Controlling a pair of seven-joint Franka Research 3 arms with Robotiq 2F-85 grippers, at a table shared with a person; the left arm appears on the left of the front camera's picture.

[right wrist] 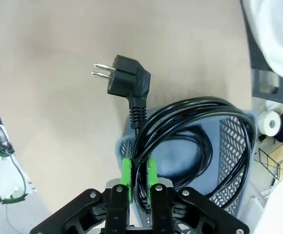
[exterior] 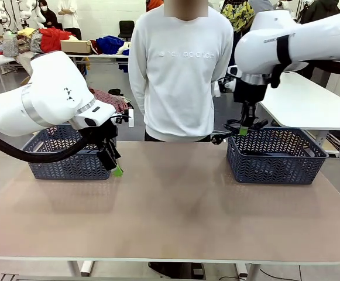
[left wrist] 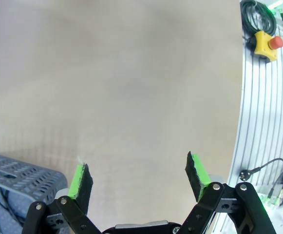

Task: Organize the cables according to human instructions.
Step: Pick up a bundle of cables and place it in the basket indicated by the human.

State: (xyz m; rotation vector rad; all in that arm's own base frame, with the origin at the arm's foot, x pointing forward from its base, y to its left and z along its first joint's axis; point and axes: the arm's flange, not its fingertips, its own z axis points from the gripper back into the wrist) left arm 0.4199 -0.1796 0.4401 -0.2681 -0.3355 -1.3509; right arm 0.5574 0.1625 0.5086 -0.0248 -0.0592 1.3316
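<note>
My right gripper (right wrist: 139, 176) is shut on a coiled black cable (right wrist: 195, 117), which hangs over the right grey basket (right wrist: 231, 146). Its black plug (right wrist: 126, 78) sticks out past the basket's rim over the table. In the front view the right gripper (exterior: 244, 127) hovers at the far left corner of the right basket (exterior: 275, 157), with the plug (exterior: 217, 139) jutting left. My left gripper (left wrist: 139, 178) is open with nothing between its fingers, above bare table. It shows in the front view as the left gripper (exterior: 112, 164) just in front of the left basket (exterior: 70, 155).
A person in a white sweatshirt (exterior: 178, 70) stands at the far side, hands behind the back. A yellow stop button (left wrist: 267, 43) and loose cords lie beyond the table's edge. Bare tabletop (exterior: 175, 205) stretches between the two baskets.
</note>
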